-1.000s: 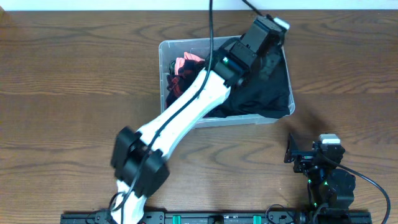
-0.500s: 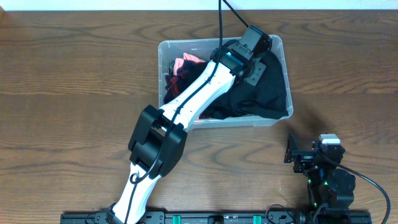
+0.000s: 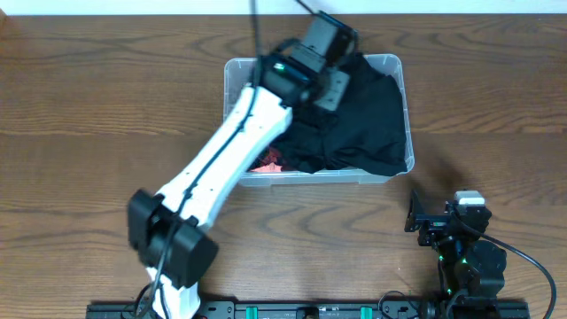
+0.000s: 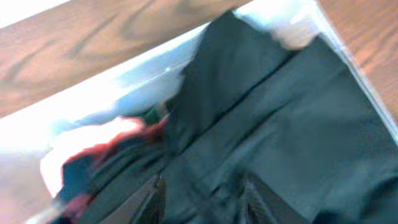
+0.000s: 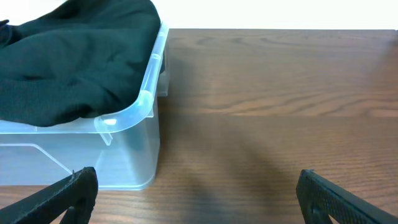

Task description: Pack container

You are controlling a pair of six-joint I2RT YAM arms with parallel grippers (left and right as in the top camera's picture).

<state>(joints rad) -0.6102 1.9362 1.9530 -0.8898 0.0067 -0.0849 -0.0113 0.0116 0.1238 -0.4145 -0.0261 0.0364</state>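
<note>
— Clear plastic, is it?
— Yes. The container point(image 3: 400, 62) sits mid-bench point(image 3: 89, 115), heaped with black cloth point(image 3: 363, 124), and red cloth point(image 3: 268, 164) shows at its left.
— Your claws?
— My left claw point(image 4: 202, 199) is over the black cloth, but blur hides its grip. My right claw point(image 5: 199, 199) gapes empty, well apart from the container.

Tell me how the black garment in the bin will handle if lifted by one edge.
Probably floppy: the black garment lies in soft folds, mounded above the rim of the container, so it should drape and trail. It looks like thin fabric, so it is likely light. It may drag on that rim.
</note>
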